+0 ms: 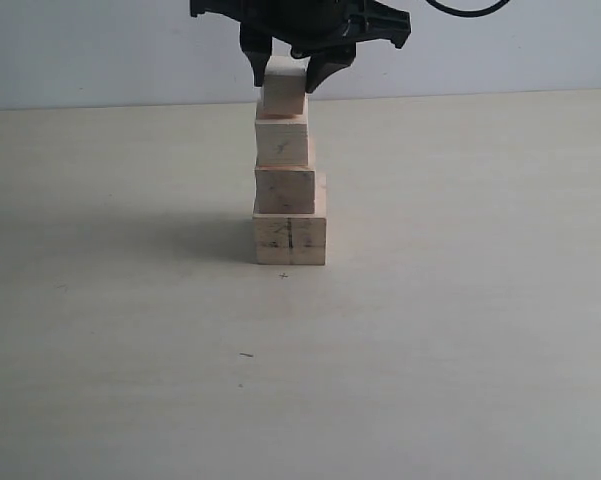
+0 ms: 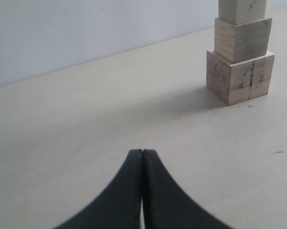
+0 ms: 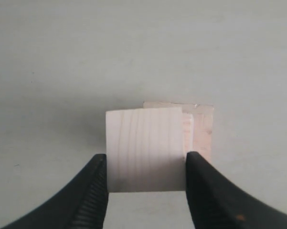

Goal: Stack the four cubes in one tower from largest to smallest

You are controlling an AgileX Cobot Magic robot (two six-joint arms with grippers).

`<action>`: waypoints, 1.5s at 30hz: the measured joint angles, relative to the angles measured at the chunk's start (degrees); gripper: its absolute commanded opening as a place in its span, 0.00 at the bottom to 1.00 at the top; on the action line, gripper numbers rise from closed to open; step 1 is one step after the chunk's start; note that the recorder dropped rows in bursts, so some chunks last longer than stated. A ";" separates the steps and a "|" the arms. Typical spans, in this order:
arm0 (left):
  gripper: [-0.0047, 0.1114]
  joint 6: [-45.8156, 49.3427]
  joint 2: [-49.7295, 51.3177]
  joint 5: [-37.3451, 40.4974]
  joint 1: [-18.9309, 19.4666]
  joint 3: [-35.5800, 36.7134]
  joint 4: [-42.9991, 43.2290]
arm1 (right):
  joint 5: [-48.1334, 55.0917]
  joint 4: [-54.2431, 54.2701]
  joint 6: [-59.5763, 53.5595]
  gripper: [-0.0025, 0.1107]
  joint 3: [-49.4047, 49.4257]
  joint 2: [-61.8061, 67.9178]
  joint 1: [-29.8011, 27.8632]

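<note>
The tower stands at mid-table. Its base is the largest cube (image 1: pixel 290 240) (image 2: pixel 241 78), marked by a dark seam line. On it sit the second cube (image 1: pixel 285 190) (image 2: pixel 242 40) and the third cube (image 1: pixel 282 142) (image 2: pixel 241 9). The smallest cube (image 1: pixel 283 95) (image 3: pixel 143 138) rests on top, slightly tilted. My right gripper (image 1: pixel 286 80) (image 3: pixel 145 162) comes down from above, shut on that top cube, one finger against each side. Edges of the lower cubes (image 3: pixel 203 129) peek out beneath. My left gripper (image 2: pixel 143 152) is shut and empty, well above the table, well away from the tower.
The pale table (image 1: pixel 460 330) stretches bare all around the tower, with a few small dark marks (image 1: pixel 246 354) on it. A plain white wall (image 1: pixel 100 50) runs along the back edge.
</note>
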 measured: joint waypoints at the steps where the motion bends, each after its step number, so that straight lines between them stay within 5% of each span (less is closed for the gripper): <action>1: 0.04 0.00 0.00 0.00 0.00 0.00 0.00 | 0.00 0.00 0.13 0.23 0.00 0.12 0.00; 45: 0.04 0.00 0.00 0.00 0.00 0.00 0.00 | 0.38 -7.82 6.95 0.23 0.00 0.12 3.27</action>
